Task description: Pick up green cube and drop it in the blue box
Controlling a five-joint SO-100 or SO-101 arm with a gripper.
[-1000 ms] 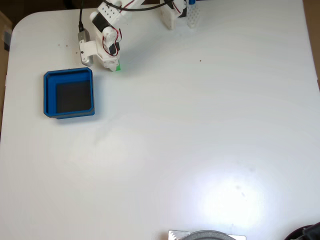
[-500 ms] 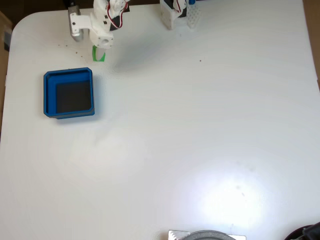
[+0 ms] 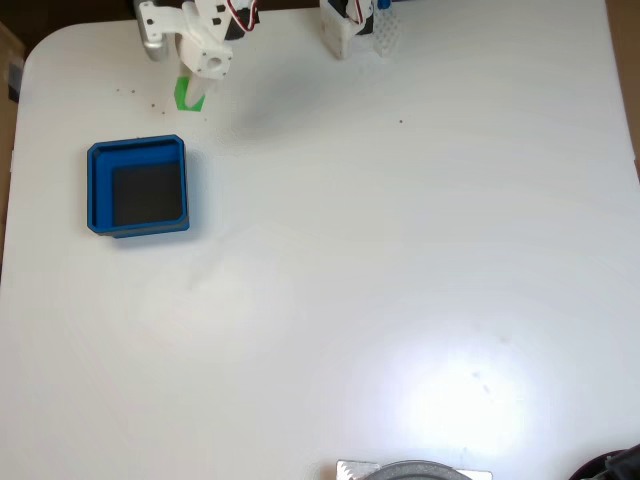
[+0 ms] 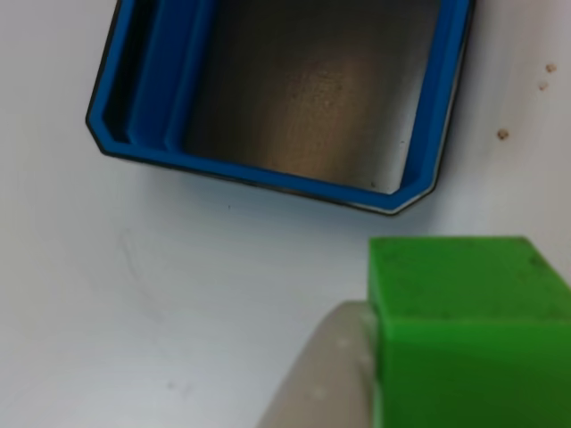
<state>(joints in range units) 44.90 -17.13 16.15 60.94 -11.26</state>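
The green cube (image 3: pixel 186 94) hangs above the table at the top left of the fixed view, with my white gripper (image 3: pixel 190 97) shut on it. In the other view the green cube (image 4: pixel 464 330) fills the lower right, pressed against a pale finger (image 4: pixel 326 379). The blue box (image 3: pixel 138 186) sits on the table below and slightly left of the cube in the fixed view, its dark floor bare. In the other view the blue box (image 4: pixel 268 174) lies ahead of the cube, open side up.
The arm's white base (image 3: pixel 350 25) stands at the top edge of the white table (image 3: pixel 400 260). A grey round object (image 3: pixel 415 470) pokes in at the bottom edge. Small dark specks (image 4: pixel 504 134) dot the table near the box.
The gripper lifted the green cube off the table and carried it left, toward the area above the blue box. The box has not moved.
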